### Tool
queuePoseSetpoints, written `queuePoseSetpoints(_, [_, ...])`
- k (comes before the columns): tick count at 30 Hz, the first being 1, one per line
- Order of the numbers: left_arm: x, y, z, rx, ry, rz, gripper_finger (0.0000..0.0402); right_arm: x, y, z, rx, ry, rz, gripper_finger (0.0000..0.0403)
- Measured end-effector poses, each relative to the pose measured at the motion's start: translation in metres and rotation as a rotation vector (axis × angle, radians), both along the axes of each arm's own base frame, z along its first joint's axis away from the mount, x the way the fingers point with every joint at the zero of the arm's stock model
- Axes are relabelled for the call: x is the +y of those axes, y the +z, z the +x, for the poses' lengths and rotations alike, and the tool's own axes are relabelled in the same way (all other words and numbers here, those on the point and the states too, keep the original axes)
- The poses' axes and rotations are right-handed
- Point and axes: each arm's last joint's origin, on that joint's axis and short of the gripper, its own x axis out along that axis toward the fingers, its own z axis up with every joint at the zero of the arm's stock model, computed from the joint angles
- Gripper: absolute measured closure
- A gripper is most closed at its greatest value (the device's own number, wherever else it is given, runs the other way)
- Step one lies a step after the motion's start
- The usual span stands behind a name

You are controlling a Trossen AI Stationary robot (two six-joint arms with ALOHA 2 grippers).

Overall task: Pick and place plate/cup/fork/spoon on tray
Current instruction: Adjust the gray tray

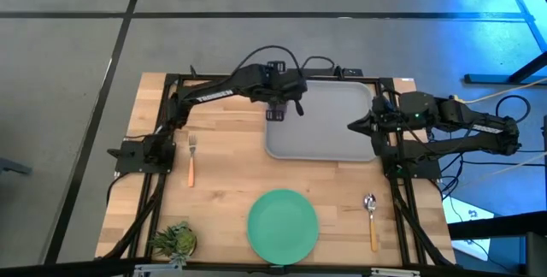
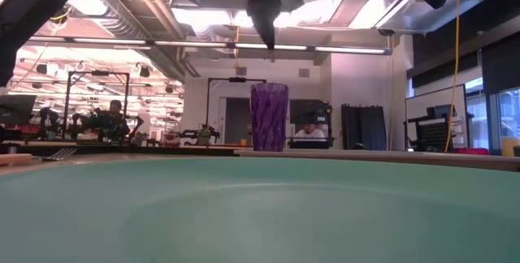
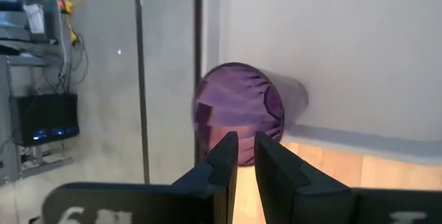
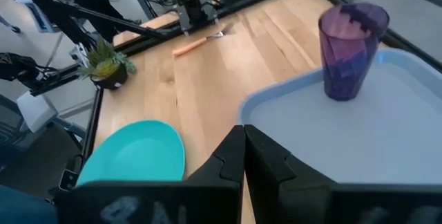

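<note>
Progress: we judge one of four items done. The cup (image 4: 350,50) stands upright on the tray (image 1: 329,132), near the tray's back corner on the fork's side; the plate, fork and spoon lie off it on the table (image 1: 224,183).
Cup: in the high view we cannot see it, as the left arm covers that corner.
Plate: the plate (image 1: 283,225) lies flat on the wood, well apart from the tray's long edge, between fork and spoon.
Fork: the fork (image 1: 191,159) lies beside the tray's short edge on the left arm's side, apart from it.
Spoon: the spoon (image 1: 372,217) lies past the tray's opposite corner, apart from the rim.
Left gripper: we see the left gripper (image 3: 246,151) hang above the cup, clear of it, jaws pressed nearly together on nothing.
Right gripper: the right gripper (image 4: 244,148) hovers at the tray's other short edge, pointing across the tray, jaws closed and empty.
Next: we expect the plate, fork or spoon to follow.
</note>
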Motion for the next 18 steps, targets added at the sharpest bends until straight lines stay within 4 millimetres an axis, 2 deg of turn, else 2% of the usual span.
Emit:
queuePoseSetpoints(5, [-0.012,0.026,-0.016,-0.08,-0.084,-0.093,0.036,-0.004,-0.009,0.002,0.101,-0.127,0.03,0.039])
queuePoseSetpoints(8, [-0.015,0.034,-0.025,-0.085,-0.112,-0.133,0.036,-0.008,-0.018,0.005,0.198,-0.18,0.079,0.039])
queuePoseSetpoints(14, [-0.017,0.036,-0.04,-0.026,-0.055,-0.192,0.036,-0.016,-0.03,0.018,0.309,-0.196,0.129,0.039])
queuePoseSetpoints(18, [-0.022,0.03,-0.046,0.0,-0.028,-0.383,0.037,-0.023,-0.036,0.025,0.361,-0.234,0.142,0.039])
